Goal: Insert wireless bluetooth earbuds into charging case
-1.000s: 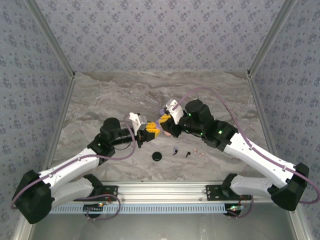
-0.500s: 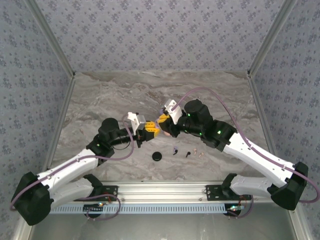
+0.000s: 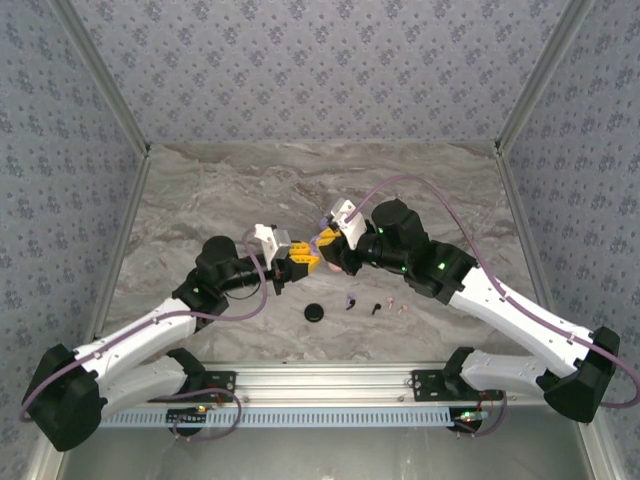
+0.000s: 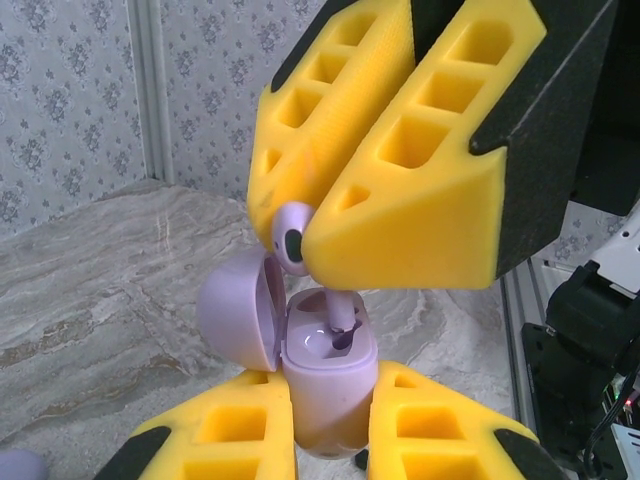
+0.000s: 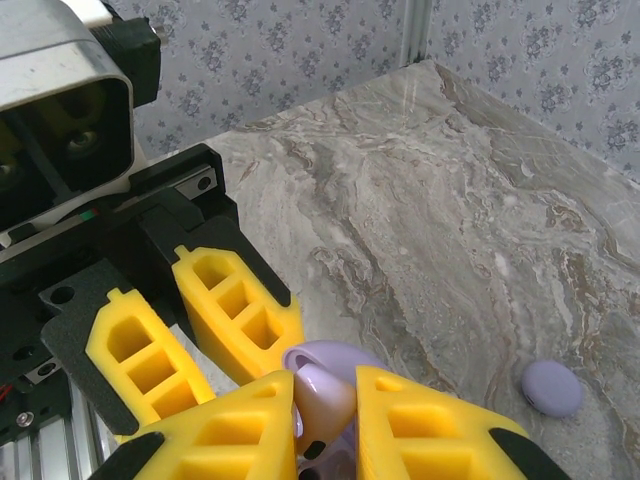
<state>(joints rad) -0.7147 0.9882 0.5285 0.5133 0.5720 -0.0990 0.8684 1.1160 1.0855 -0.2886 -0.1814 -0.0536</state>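
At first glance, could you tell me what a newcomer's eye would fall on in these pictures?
Mid-table, the left gripper holds an open lilac charging case upright, while the right gripper pinches a lilac earbud above it, stem pointing down into the case. Just nearer the arms' bases, a black disc and a few tiny loose buds lie on the marbled table.

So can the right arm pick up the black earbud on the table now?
Probably not yet. The right gripper is shut on a lilac earbud at the open charging case. The black earbud lies uncovered on the table nearby, so the way looks free once it lets go.
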